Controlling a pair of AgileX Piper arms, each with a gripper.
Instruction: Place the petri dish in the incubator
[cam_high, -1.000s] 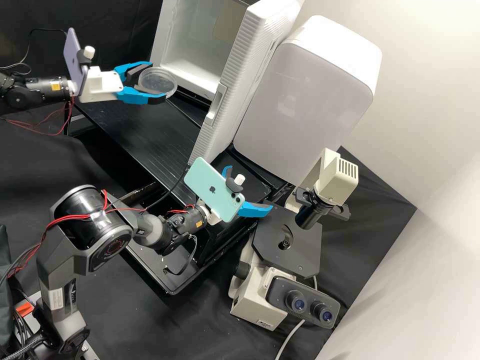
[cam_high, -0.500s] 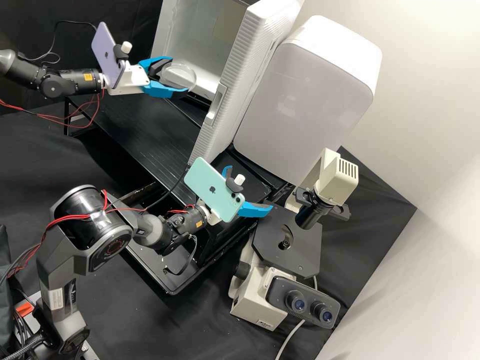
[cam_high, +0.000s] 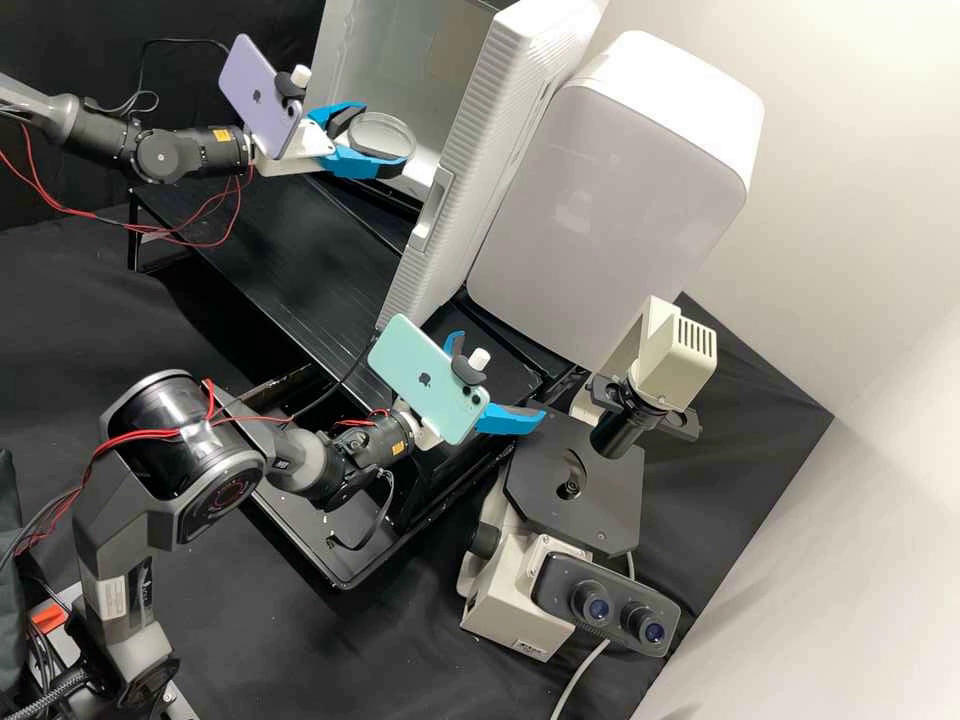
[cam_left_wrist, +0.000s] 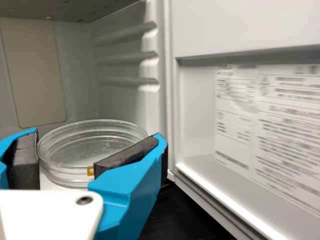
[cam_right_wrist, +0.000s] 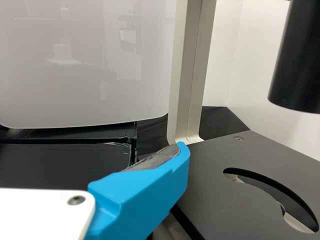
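Note:
My left gripper (cam_high: 372, 138) is shut on the clear petri dish (cam_high: 388, 128), held flat between its blue fingers just at the mouth of the open white incubator (cam_high: 385, 60). In the left wrist view the petri dish (cam_left_wrist: 82, 145) sits between the dark pads (cam_left_wrist: 125, 155) of the left gripper (cam_left_wrist: 92, 152), with the incubator's shelf rails (cam_left_wrist: 127, 57) beyond and the inner side of its door (cam_left_wrist: 240, 125) alongside. My right gripper (cam_high: 500, 398) hangs open and holds nothing, low by the microscope stage (cam_high: 575, 480); one of its fingers (cam_right_wrist: 150, 175) shows over the stage (cam_right_wrist: 250, 175).
The incubator door (cam_high: 480, 150) stands open towards me. A black tray rack (cam_high: 300, 270) runs under the left arm. A second white box (cam_high: 620, 190) stands right of the door. The microscope (cam_high: 590, 520) occupies the front right.
The left arm has carried the petri dish up and to the right, from over the black rack to the incubator opening. The right arm has stayed still.

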